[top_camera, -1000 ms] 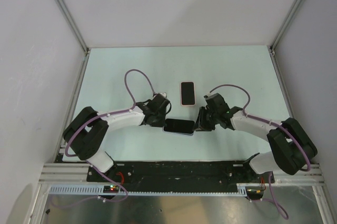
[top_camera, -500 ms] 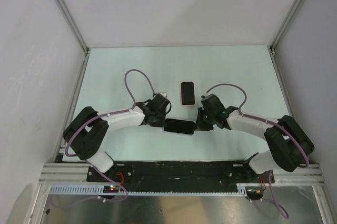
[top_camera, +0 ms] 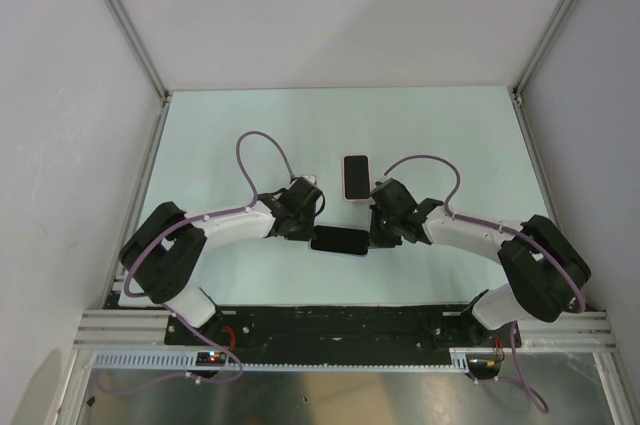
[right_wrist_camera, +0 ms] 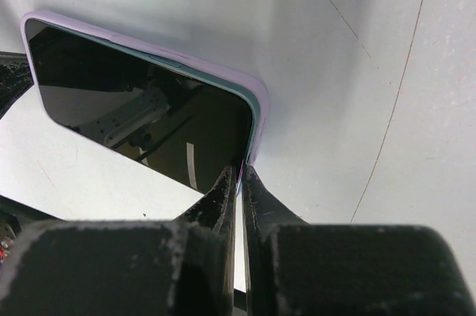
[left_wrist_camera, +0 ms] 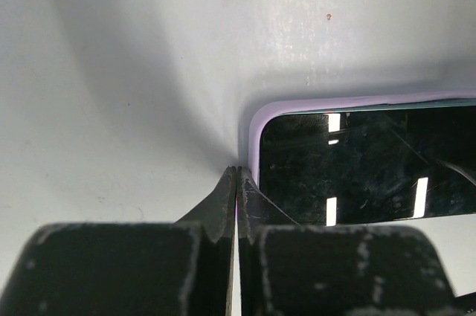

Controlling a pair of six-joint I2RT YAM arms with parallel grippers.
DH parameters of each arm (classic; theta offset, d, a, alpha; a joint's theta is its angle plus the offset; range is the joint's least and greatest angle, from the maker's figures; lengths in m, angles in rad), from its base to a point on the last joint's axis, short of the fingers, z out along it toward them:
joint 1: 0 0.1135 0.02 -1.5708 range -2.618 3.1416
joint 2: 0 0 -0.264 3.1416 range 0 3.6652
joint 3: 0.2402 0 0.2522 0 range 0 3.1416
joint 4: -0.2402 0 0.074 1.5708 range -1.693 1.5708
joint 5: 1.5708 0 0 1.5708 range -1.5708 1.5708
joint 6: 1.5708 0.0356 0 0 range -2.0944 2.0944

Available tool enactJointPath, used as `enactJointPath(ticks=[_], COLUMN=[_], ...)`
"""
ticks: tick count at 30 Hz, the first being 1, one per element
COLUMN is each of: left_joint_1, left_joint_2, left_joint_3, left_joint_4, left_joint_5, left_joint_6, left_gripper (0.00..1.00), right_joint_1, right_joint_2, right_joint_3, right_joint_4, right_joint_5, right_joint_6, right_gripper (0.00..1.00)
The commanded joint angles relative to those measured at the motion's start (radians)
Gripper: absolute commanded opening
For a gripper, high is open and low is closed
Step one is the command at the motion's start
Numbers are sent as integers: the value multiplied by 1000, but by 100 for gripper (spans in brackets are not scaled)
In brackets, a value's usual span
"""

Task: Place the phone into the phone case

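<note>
The phone, dark screen up, lies crosswise on the table inside the lilac phone case, between my two grippers. A teal strip of the phone's side shows inside the case rim. My left gripper is shut, its tips resting against the case's left end with nothing clearly between them. My right gripper is at the right end. Its tips are closed on the case's rim, with one finger over the screen and one outside the rim.
A second phone-shaped object with a pink rim lies lengthwise just behind the grippers. The pale table is framed by aluminium rails and white walls. Purple cables loop above both wrists.
My right gripper has slid left to the phone's right end and closed on the case rim. The left gripper and the phone have stayed put.
</note>
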Motion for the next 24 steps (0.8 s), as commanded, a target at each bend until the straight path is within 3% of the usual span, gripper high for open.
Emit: enactJointPath(ticks=[1,15,24], left_joint_1=[-2,-10,-4], left_joint_2=[22,37,-5], left_joint_3=[7,-1,-4], left_joint_4=[38,59,58], left_joint_5=[32,47,24], left_joint_6=[4,-7,-9], left_gripper=[0,0,0], right_joint_1=[58,123,159], right_joint_2=[76,166,155], right_joint_3=[15,36,98], right_joint_4=[54,44,-54], right_joint_5=[19,101,200], right_joint_6=[8,25,8], right_gripper=[4,1,4])
